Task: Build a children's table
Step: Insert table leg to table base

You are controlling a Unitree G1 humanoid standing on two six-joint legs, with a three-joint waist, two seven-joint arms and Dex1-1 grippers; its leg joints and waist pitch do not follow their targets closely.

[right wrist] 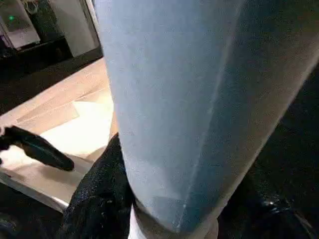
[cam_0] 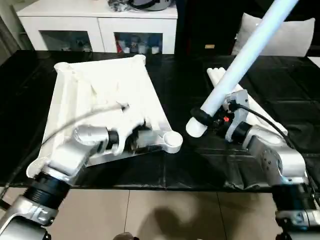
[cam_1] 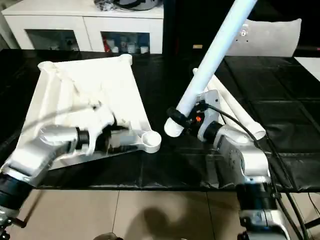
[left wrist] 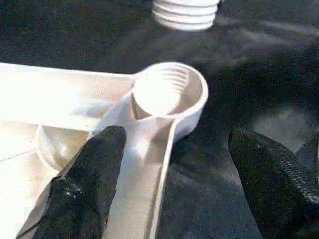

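Right gripper clamped on table leg; left gripper spread at corner socket. Risk: long leg tilts, threads miss socket.

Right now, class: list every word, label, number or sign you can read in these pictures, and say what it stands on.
None can be read.
Tabletop: plain white, no print.
Leg held in the right gripper: plain white, no label.
Cabinet: things behind its glass doors are too small and blurred to read.
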